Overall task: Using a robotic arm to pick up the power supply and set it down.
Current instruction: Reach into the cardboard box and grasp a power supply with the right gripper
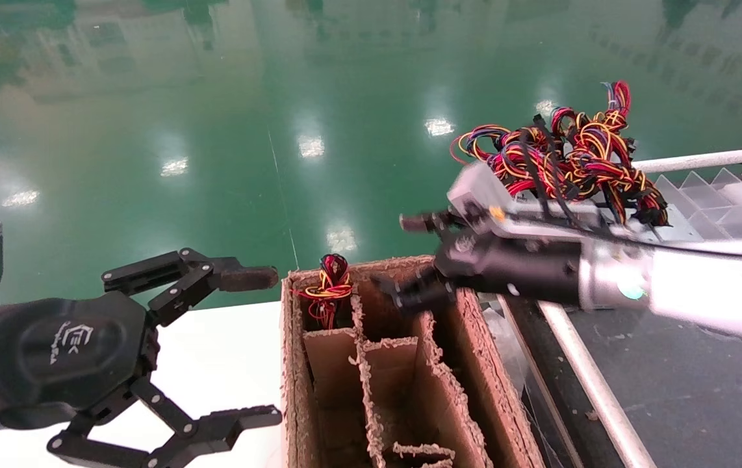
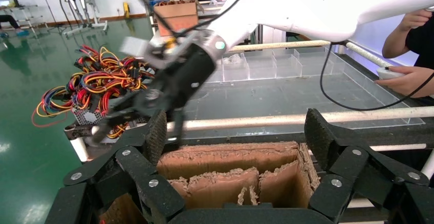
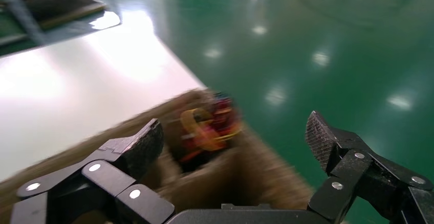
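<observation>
The right tool was spread wide with nothing in it, hovering over the far right corner of the cardboard divider box, and the power supply with its tangle of wires sat just behind it on the clear tray rack. Another wire bundle stuck up from the box's far left cell, just ahead of the tool. The left tool hung released over the white tabletop beside the box

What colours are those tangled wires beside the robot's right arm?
The wires are red, yellow, orange, black and some blue; the head view shows them best.
</observation>
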Available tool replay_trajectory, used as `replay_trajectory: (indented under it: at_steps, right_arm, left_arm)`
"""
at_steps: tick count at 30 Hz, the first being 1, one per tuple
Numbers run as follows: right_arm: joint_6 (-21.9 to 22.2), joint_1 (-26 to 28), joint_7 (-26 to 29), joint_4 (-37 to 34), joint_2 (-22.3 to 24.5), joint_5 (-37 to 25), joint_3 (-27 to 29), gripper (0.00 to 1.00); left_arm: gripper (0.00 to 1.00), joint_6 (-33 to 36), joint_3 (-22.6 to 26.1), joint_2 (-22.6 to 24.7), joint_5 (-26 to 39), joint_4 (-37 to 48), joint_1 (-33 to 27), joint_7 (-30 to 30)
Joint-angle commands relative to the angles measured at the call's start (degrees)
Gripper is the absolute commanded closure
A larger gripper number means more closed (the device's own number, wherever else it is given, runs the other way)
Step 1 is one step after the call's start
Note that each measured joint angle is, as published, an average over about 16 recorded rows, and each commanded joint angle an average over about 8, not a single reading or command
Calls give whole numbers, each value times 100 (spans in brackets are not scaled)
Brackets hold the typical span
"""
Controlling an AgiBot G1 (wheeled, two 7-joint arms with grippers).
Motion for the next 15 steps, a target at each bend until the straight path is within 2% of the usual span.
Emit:
replay_trajectory:
  at_steps: [1,7,15]
  right_arm:
    - [247,155,130,-229,-196,-250,-110,0]
    - [671,700,372,-1041,-989,-937,-507,0]
    - [618,1185,280,-2013,-1618,-1142,-717,0]
  left_arm:
    - [0,0,1,0,0,1,-1,1]
    - [0,0,4,-1,-2,1,-2,2]
    - [0,-2,7,-2,-4,2,-2,4]
